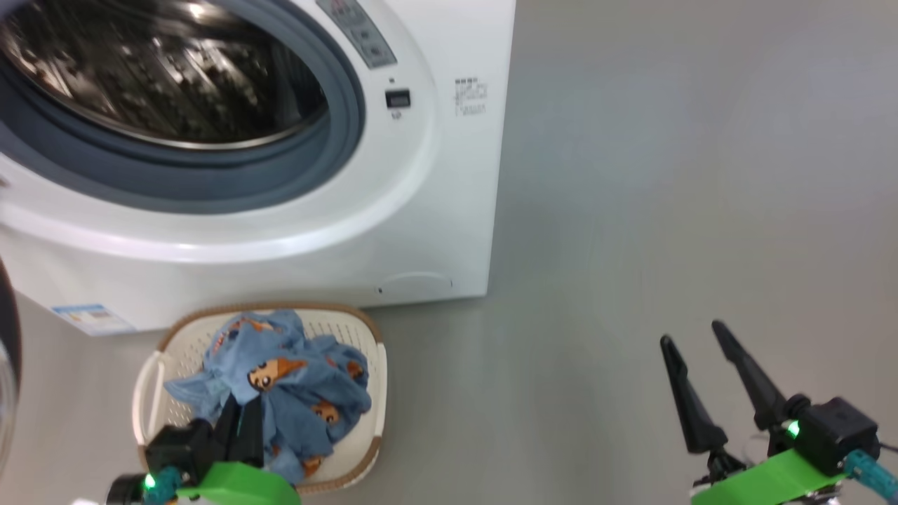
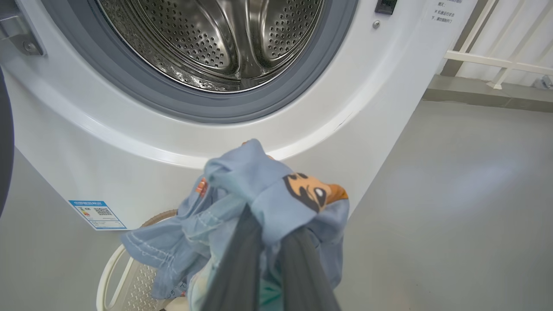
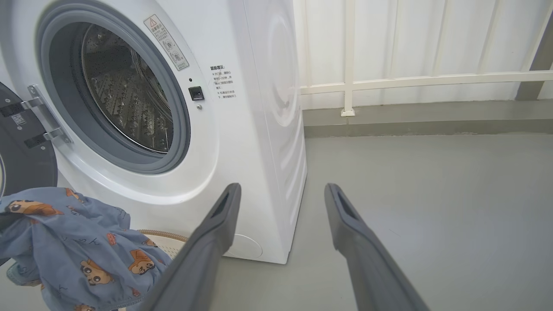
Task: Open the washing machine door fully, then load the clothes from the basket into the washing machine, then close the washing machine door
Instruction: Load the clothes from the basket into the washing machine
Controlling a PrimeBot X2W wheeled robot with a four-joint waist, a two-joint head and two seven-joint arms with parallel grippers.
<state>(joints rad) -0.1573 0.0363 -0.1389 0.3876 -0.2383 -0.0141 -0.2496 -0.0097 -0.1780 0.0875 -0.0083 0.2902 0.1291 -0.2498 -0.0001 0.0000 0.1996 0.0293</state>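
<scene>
K: Where the basket [image 1: 382, 372] sits, what's the surface?
M: Plain grey floor [image 1: 666, 175], smooth and matte. Basket stands on it just in front of the washer [image 1: 435, 231], below the port.
K: Room?
M: White panelled wall [image 3: 432, 39] behind, white rail [image 3: 410, 80] across it, grey step along its base. Washer stands near that wall.
K: Counts?
M: 1 washer, 1 door [image 3: 21, 151], 1 basket, 1 bundle of clothes [image 1: 295, 379], 2 grippers. Can't tell how many garments are in the bundle. 1 blue sticker [image 2: 97, 214] low on the washer front, 1 round flap [image 3: 244, 246] low at the other corner.
K: Door?
M: Swung open to the left of the port, on its hinge [image 3: 43, 121]. Perforated steel drum [image 2: 216, 39] in view, grey seal [image 2: 207, 108] around it.
K: Left gripper [image 1: 245, 407]?
M: Fingers pinched together on the clothes, fabric bunched over the tips. Bundle is over the basket; can't tell if it's clear of the bottom.
K: Right gripper [image 1: 691, 333]?
M: Fingers wide apart, holding nothing, over bare floor, well apart from washer and basket.
</scene>
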